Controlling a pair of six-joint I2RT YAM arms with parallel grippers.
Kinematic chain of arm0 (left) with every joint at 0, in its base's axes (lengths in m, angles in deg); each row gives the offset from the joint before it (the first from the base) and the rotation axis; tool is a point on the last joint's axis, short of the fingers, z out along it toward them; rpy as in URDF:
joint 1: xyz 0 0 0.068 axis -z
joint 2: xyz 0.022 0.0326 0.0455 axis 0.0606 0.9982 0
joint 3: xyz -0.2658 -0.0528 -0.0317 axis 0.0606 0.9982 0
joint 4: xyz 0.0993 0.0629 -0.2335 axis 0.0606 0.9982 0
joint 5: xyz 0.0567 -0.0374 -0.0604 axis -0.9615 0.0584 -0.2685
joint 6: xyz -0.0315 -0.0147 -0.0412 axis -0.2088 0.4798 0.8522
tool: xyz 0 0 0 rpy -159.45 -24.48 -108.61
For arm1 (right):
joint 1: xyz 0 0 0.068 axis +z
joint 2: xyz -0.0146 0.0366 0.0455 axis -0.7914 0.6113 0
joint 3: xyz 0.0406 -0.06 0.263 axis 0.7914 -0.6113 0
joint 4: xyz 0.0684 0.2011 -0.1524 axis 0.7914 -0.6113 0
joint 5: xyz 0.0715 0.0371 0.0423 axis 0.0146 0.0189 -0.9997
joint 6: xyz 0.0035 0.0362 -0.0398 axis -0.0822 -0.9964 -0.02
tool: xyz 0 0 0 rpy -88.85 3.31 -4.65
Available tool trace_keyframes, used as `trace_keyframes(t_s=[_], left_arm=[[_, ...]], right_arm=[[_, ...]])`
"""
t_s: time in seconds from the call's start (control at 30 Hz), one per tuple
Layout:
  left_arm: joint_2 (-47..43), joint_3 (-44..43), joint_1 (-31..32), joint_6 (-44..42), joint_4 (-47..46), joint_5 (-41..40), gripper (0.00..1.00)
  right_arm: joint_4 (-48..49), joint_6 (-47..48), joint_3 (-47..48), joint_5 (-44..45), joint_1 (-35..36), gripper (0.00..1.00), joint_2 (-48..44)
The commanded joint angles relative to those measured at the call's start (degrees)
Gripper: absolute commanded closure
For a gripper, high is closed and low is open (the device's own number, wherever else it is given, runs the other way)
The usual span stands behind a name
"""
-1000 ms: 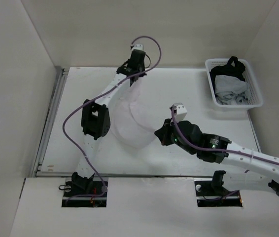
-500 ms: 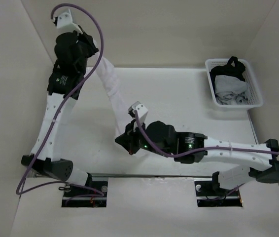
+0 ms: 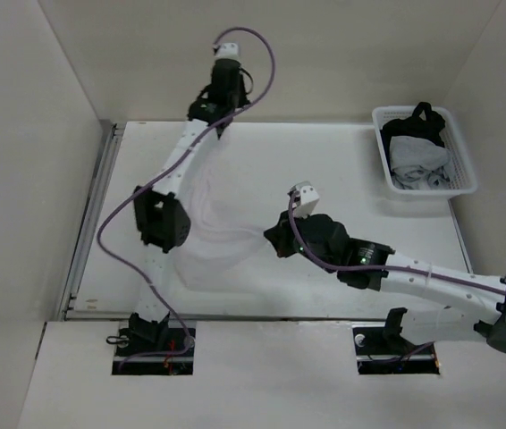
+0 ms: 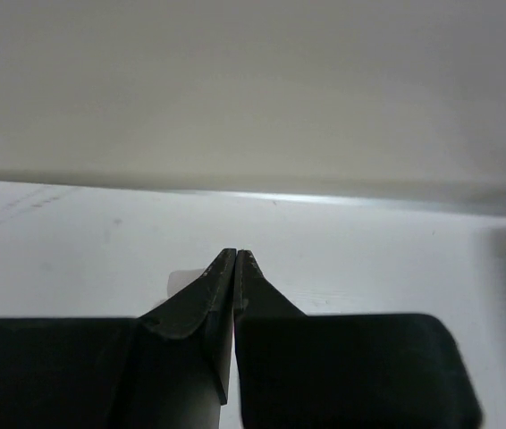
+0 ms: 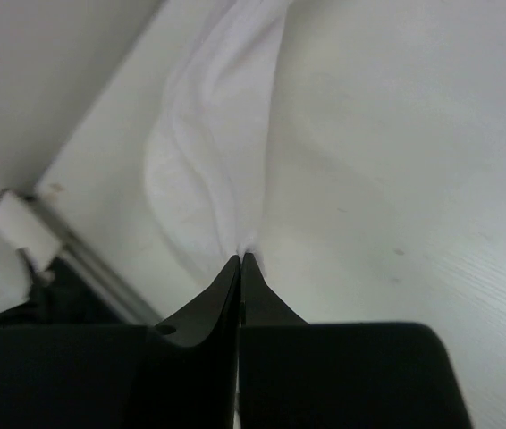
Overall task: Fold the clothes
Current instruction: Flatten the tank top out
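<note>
White clothes (image 5: 208, 152) pinched in right claw (image 5: 240, 259)

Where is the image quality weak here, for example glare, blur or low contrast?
Top external view: soft, even light, but the white clothes barely stand out from the white table. Left wrist view: a bright glare strip along the table's far edge. Right wrist view: the clothes look soft, slightly blurred.
</note>
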State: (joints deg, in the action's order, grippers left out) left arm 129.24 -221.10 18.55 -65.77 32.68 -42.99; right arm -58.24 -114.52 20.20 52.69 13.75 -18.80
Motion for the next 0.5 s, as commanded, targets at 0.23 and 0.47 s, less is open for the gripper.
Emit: trace_keyframes(t_s=[0.23,0.47], left_arm=[[9.3,-2.3,7.6,-2.8,-5.7,-0.4,0.53],[-25.5,44.2,5.4,4.5,-18.3,-4.6,0.50]], right_arm=[[3.5,-8.7,-13.9,-0.8,-8.9,1.00,-0.2],[3.0,-8.2,-16.5,-2.1,-15.1,1.00,-3.1]])
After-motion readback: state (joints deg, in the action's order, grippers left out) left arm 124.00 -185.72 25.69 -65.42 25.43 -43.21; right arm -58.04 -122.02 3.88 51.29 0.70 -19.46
